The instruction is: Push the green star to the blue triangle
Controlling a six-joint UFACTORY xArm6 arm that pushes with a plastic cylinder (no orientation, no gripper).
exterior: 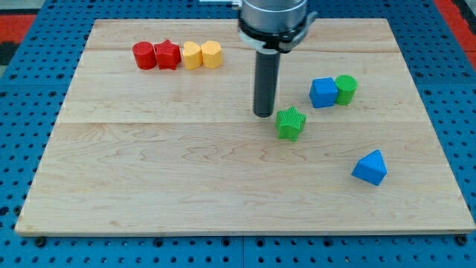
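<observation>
**Tip beside green star**

My tip (pixel 264 113) sits just left of the green star (pixel 291 123), mid-board. Blue triangle (pixel 370 167) lies well apart, toward the view's lower right. No fingers: plain rod. Blue cube (pixel 323 92) touches green cylinder (pixel 346 88).

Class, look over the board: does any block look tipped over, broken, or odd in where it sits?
Nothing stands out. Every block sits flat and whole on the wooden board. My tip is just left of the green star, apart from the blue triangle.
</observation>
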